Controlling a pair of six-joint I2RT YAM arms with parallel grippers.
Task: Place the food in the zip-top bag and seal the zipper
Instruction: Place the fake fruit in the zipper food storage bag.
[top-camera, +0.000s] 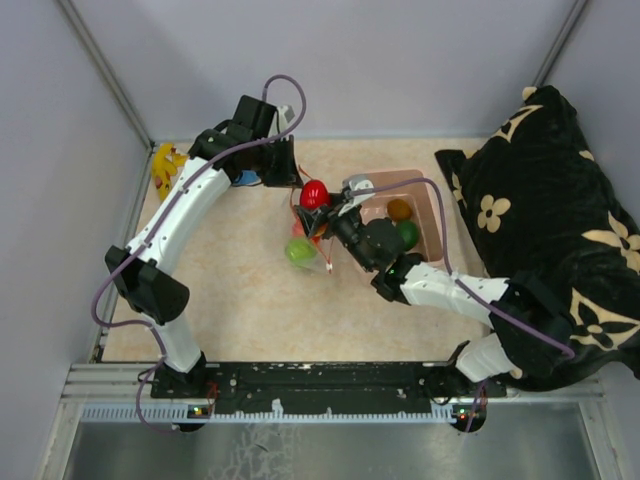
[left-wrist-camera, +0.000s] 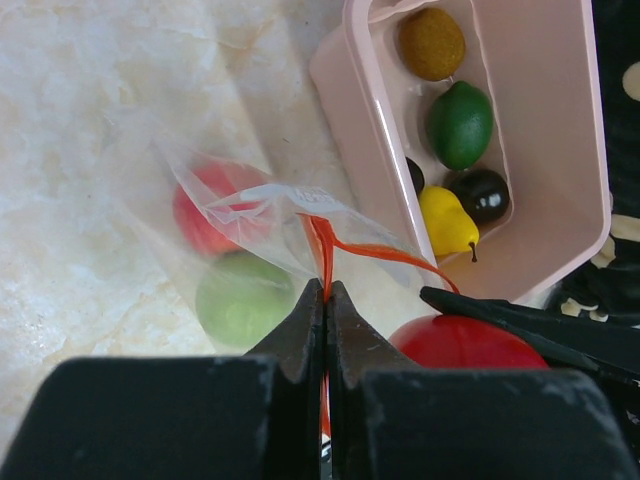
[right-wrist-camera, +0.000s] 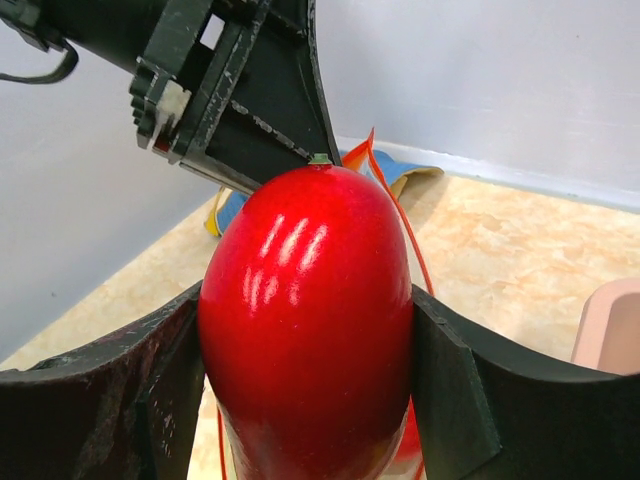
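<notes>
From the top view, my left gripper (top-camera: 293, 190) is pinched shut on the top edge of the zip-top bag (top-camera: 308, 252) and holds its mouth up. My right gripper (top-camera: 316, 199) is spread wide around a big red fruit (top-camera: 313, 190) and grips it just above the bag. The pink tub (top-camera: 441, 215) sits just beside, with more fruits (top-camera: 405, 232) in it. If I let go from here, the fruit may miss the mouth and roll away across the table (top-camera: 230, 300).

In the left wrist view, the jaws are closed tight on the zipper (left-wrist-camera: 325, 245), a thin red-orange strip. A red ball (left-wrist-camera: 205, 205) and a green ball (left-wrist-camera: 240, 298) already lie inside the bag. The mouth looks narrow and floppy. I think the big fruit could catch on the strip and fold the mouth shut, or tug the strip out of my pinch.

In the right wrist view, the big fruit fills the gap and touches both fingers (right-wrist-camera: 455, 380). It is smooth and shiny, so it could slip out early. The left gripper's black body hangs very near above it, and I could bump it. I cannot see the bag's mouth here, so I would be aiming blind.
</notes>
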